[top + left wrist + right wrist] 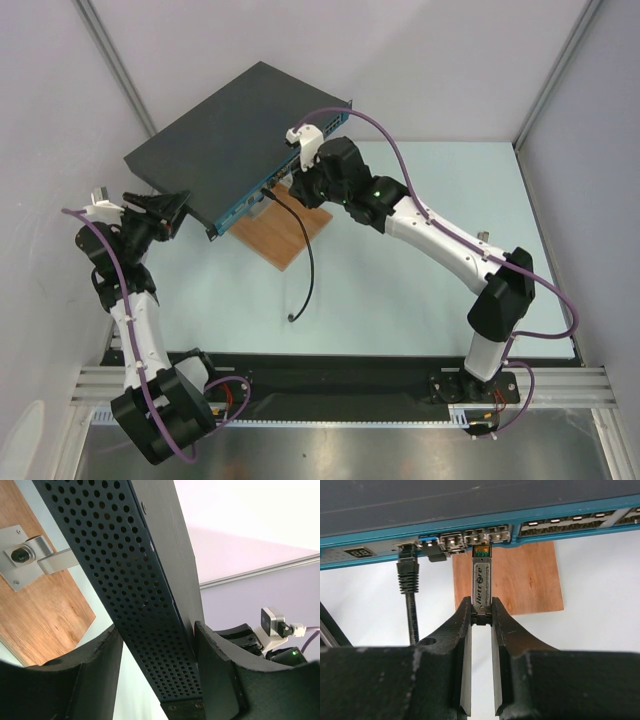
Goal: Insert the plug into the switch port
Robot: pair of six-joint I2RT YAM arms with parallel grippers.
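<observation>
The switch [235, 135] is a flat dark grey box with a teal front face [560, 517] and a row of small sockets. My left gripper [170, 212] is shut on its left corner. In the left wrist view the perforated side [135, 580] runs between the fingers [215, 670], whose tips touch both faces. My right gripper [481, 612] is shut on the plug [480, 582], a slim silver module with black lettering. The plug's tip sits at the mouth of a socket in the row. In the top view the right gripper [292, 186] stands at the front face.
A black cable [409, 580] is plugged in left of the silver module and trails across the table [303, 270]. A brown wooden board [285, 235] with a silver metal fitting [30, 557] lies under the switch's front. Pale walls close in the back and sides.
</observation>
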